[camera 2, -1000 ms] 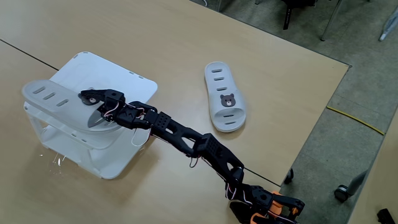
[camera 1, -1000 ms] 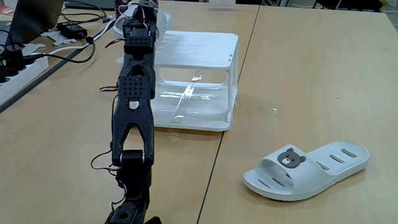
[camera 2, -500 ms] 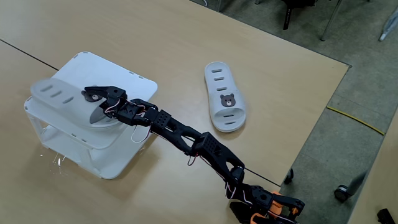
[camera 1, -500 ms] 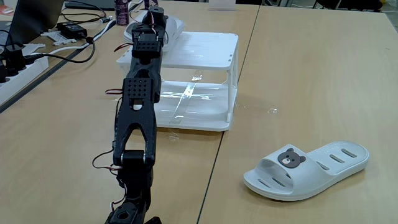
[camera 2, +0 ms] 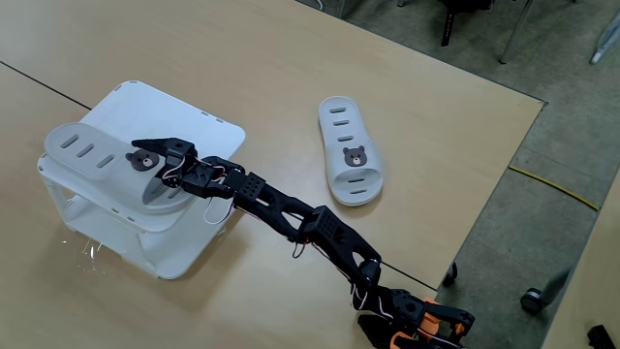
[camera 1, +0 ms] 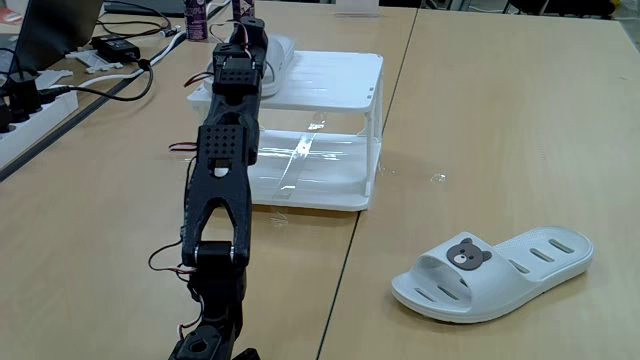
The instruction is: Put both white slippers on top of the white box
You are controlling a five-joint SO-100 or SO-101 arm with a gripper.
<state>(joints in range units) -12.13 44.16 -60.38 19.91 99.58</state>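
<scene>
Upper left of a fixed view, black cables [camera 1: 110,85] trail over the wooden worktop [camera 1: 500,120] beside a white power strip [camera 1: 22,118] and a laptop [camera 1: 55,30].

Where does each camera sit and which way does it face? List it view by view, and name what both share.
A fixed view: low, near the arm's base, looking along the arm toward the white box; one slipper lies at the right.
A fixed view: high above, looking down on the table; the whole arm and the gripper over a slipper on the box.
Shared: arm, box, both slippers.
</scene>
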